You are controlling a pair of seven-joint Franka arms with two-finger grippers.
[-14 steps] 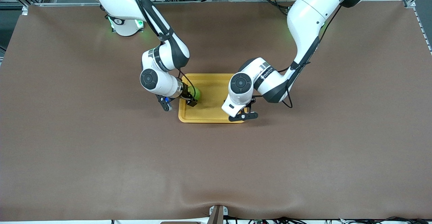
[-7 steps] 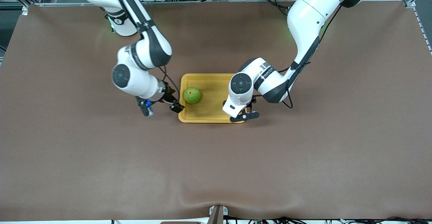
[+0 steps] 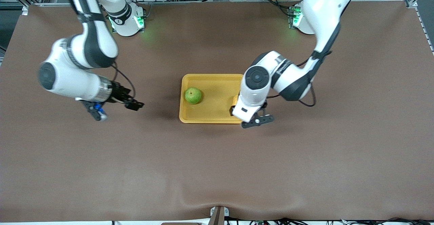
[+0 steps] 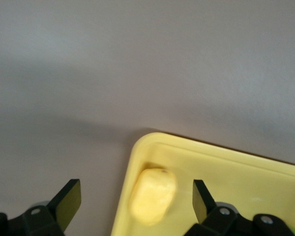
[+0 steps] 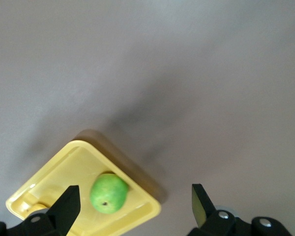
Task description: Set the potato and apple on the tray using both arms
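1. I judge the placing step all but done: the apple sits in the tray, toward the right arm's end of it, and the potato lies in a corner of the tray at the left arm's end (in the front view the left arm hides it).
2. My left tool hangs over that potato corner with its fingers spread wide and nothing between them.
3. My right tool is over bare worktop, well apart from the tray toward the right arm's end, fingers wide and empty too.
4. Next, as I read it, I only need to lift the left arm straight up and clear, without clipping the tray rim or nudging the potato.
5. I see nothing else lying on the worktop and nothing blocking either arm's way out.
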